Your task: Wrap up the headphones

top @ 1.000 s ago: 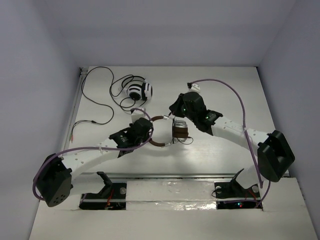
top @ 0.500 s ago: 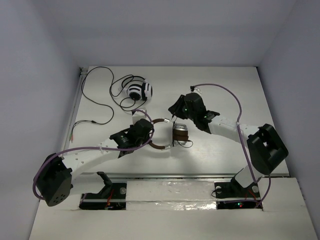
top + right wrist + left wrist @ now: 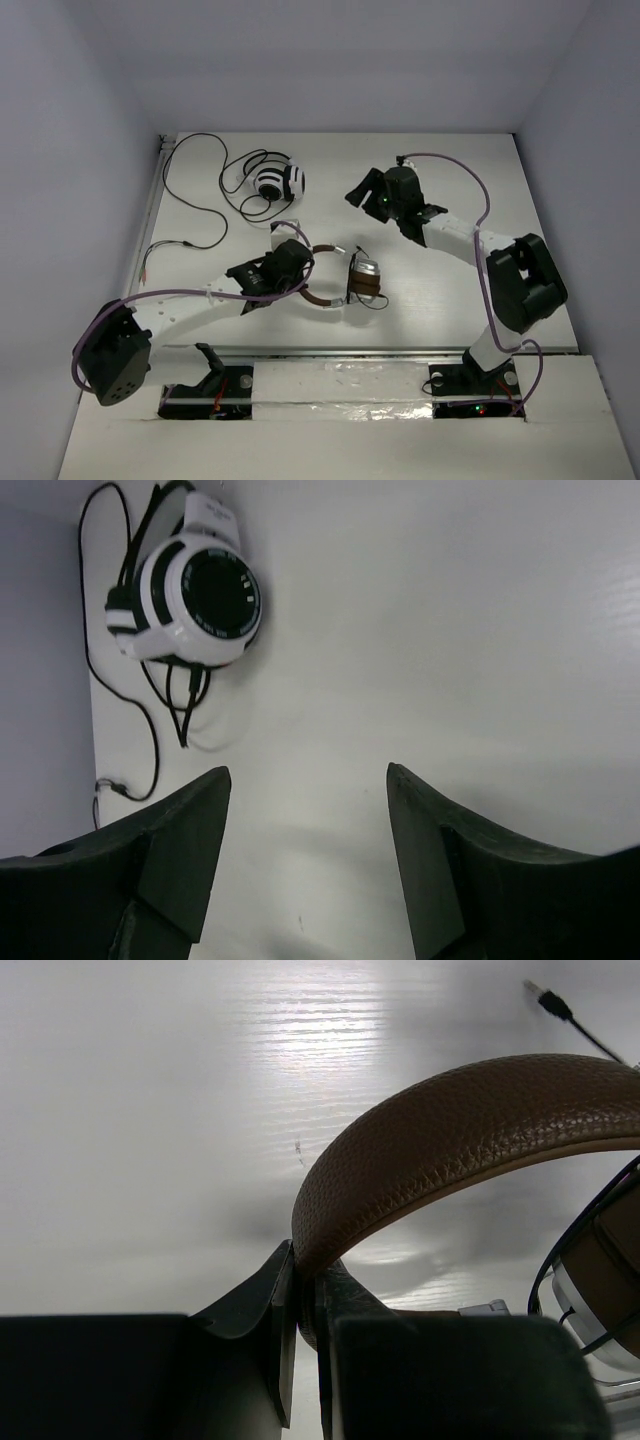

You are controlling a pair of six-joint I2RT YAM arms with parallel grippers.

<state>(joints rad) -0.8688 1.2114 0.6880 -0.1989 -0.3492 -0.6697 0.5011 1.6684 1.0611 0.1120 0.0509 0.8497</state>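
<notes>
The headphones lie at the table's middle, with the silver earcups folded together and the brown headband arching to their left. My left gripper is shut on that headband. In the left wrist view the leather headband is pinched between the fingers of the left gripper. An earcup with the thin black cable looped over it shows at the right edge. My right gripper hovers farther back, apart from the headphones. In its own view the right gripper is open and holds nothing.
Black-and-white striped headphones lie at the far left, also seen as the striped headphones in the right wrist view. Their long black cable trails toward the left wall. Its split end lies near the left edge.
My right gripper has opened and drawn back from the earcups toward the far side. The left gripper, still on the headband, has shifted the headphones slightly right and nearer.
</notes>
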